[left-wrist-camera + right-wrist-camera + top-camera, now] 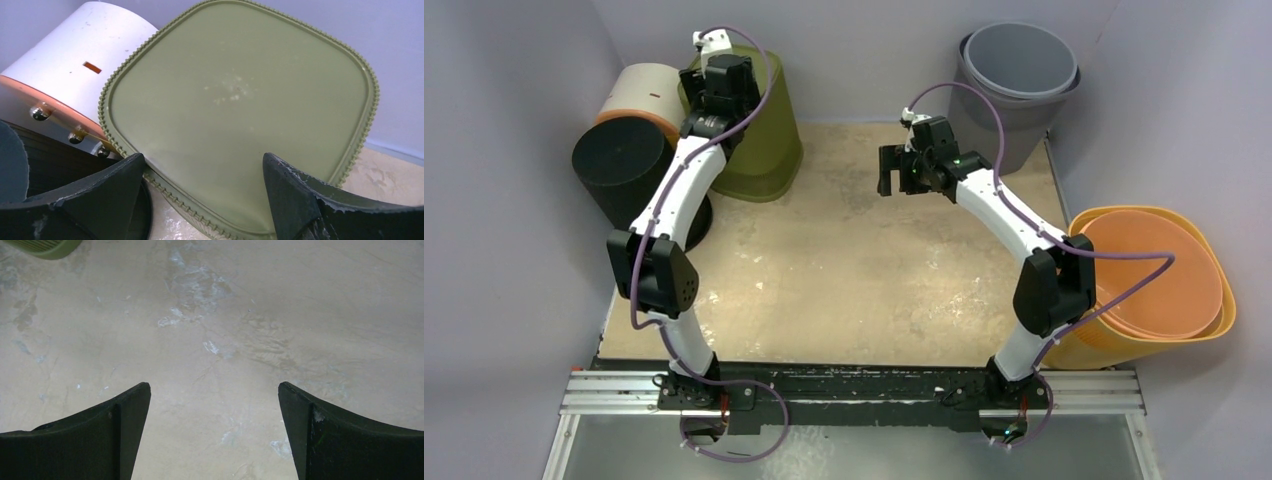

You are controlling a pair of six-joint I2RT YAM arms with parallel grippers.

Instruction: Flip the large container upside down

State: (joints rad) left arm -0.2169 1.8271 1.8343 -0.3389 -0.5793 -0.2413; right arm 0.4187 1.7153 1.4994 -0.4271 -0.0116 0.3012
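Well, the left fingers (107, 192) are spread wide, holding nothing, above the flat, ribbed-edged base of the olive container (240, 100), which stands base-up at eleven o'clock on the tabletop (844, 270). The right fingers (115, 422) gape too, over bare, scuffed beige near the middle. A white-and-orange drum (75, 55) and a black bin (619, 160) crowd ten o'clock. Grey bins (1019, 70) stand at one and orange tubs (1159, 270) at four, with pale lilac walls (514, 90) all round.

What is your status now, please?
Left gripper open above olive green plastic bin, already base up. Right gripper open over beige tabletop. White cylindrical bin close beside.
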